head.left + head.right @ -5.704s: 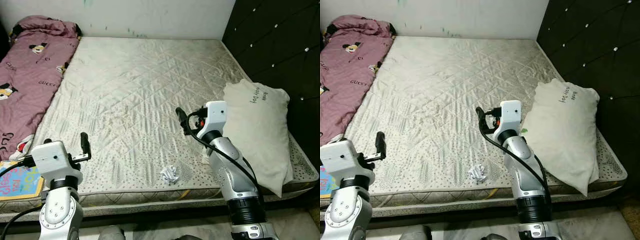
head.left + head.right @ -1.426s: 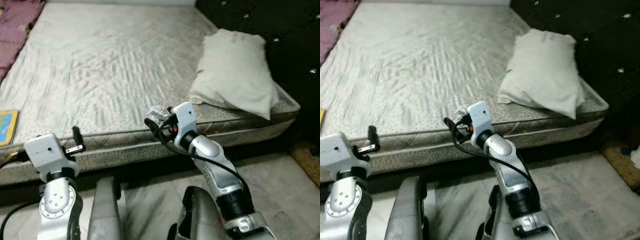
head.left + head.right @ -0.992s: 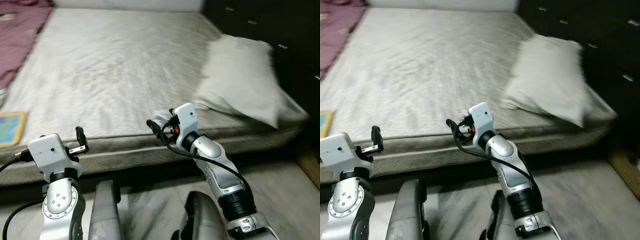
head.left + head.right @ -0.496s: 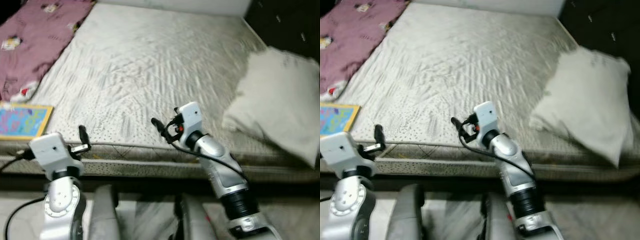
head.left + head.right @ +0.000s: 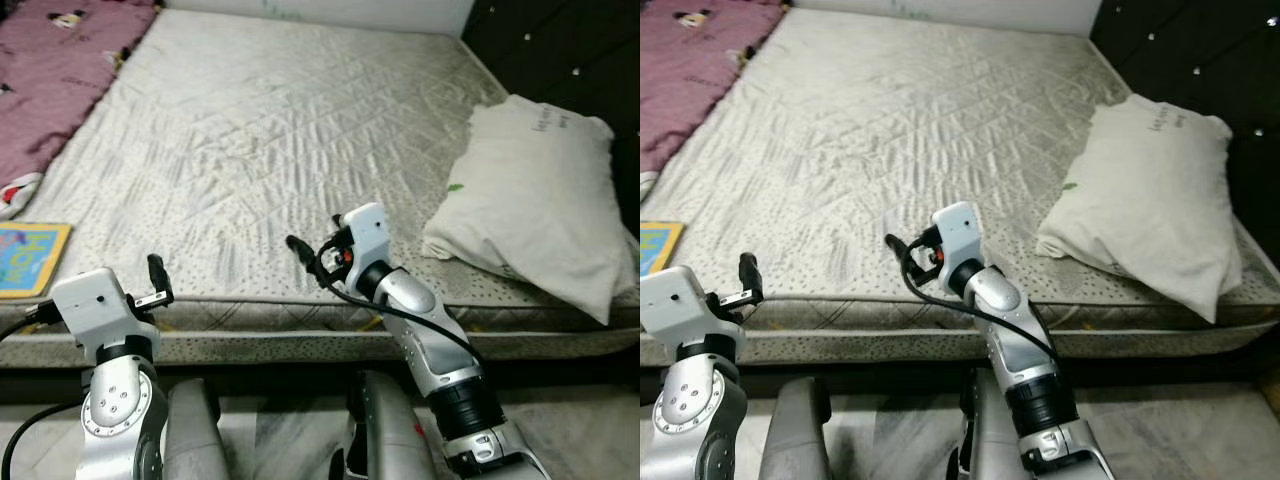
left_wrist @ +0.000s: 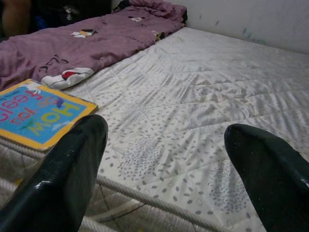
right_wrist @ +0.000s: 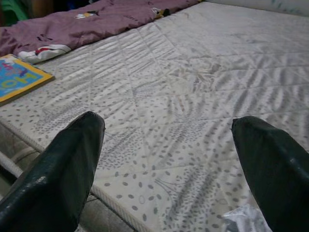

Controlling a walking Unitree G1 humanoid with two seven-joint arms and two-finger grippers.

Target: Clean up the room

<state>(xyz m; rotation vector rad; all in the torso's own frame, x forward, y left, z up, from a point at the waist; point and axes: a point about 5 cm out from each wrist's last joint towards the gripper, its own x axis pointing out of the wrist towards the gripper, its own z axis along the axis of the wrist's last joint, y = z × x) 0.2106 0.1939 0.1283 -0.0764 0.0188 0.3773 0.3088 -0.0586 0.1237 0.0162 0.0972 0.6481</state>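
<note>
Over the mattress [image 5: 300,130] edge, right gripper [image 5: 300,250] spread wide, lower than earlier, left gripper [image 6: 164,159] wide too, paper wad [image 7: 241,220] beneath

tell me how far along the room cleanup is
Nothing looks done yet. In hand: nothing. The right pincer is open over the quilted pale mattress, with a crumpled whitish scrap lying ungripped close to its fingers; the left pincer is open too. Left: the scrap, the colourful flat book at the mattress edge, and the rumpled purple printed blanket.
</note>
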